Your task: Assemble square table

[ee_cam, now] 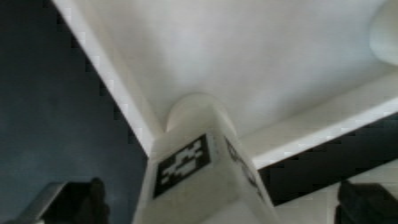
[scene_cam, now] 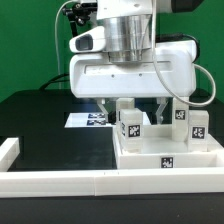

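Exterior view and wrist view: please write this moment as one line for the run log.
gripper: open, empty | position: over square tabletop | nearest part: upright leg between fingers, not gripped | marker board: behind

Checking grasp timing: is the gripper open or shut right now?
Open: the gripper has its fingers spread either side of a tagged leg, not clamped.

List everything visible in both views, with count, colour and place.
square tabletop: one, white, on the black table at the exterior view's right, tag on its front edge.
legs: four seen for sure, white, tagged, standing on the tabletop; one close in the wrist view.
border bars: white, along the table's front and left edges.
marker board: one, white, behind the tabletop.
table: one, black.
gripper: one, fingers open, above the legs.
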Robot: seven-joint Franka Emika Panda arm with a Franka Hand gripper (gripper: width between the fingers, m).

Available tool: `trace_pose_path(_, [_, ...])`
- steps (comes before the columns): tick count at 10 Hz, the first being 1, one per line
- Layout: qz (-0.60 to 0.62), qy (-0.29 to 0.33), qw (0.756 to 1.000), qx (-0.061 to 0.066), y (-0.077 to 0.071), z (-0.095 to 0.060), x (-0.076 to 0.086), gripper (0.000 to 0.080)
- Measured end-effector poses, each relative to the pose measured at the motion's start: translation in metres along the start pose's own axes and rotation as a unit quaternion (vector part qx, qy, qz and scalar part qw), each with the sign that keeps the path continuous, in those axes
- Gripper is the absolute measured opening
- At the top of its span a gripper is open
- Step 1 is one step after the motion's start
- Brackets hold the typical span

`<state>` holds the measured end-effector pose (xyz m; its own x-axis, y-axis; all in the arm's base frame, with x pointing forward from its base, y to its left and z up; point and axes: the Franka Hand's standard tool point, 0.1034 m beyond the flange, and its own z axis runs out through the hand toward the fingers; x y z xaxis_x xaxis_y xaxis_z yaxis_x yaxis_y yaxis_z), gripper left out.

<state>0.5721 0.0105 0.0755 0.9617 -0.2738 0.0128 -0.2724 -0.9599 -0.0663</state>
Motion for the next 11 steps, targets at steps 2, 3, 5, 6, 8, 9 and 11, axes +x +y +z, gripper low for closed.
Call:
trace_pose_path(2, [-0.072, 0.001, 0.997, 0.0, 0.0033, -0.0003, 0.0029, 0.0648])
trace_pose_path(3, [-0.096, 0.002, 0.995, 0.0, 0.0036, -0.0004, 0.0032, 0.0648])
trace_pose_path(5, [-0.108, 0.002, 0.994, 0.0, 0.0039, -0.0002, 0.0032, 0.063])
trace_pose_path(6, [-0.108, 0.002, 0.994, 0.0, 0.004, -0.0001, 0.0032, 0.0457])
trace_pose_path(8, [-0.107, 0.002, 0.994, 0.0, 0.0041, -0.0001, 0.0032, 0.029])
trace_pose_path(9, [-0.106, 0.002, 0.994, 0.0, 0.0041, -0.0001, 0.0032, 0.029])
trace_pose_path(11, [-0.096, 0.002, 0.995, 0.0, 0.0043, -0.0001, 0.0033, 0.029])
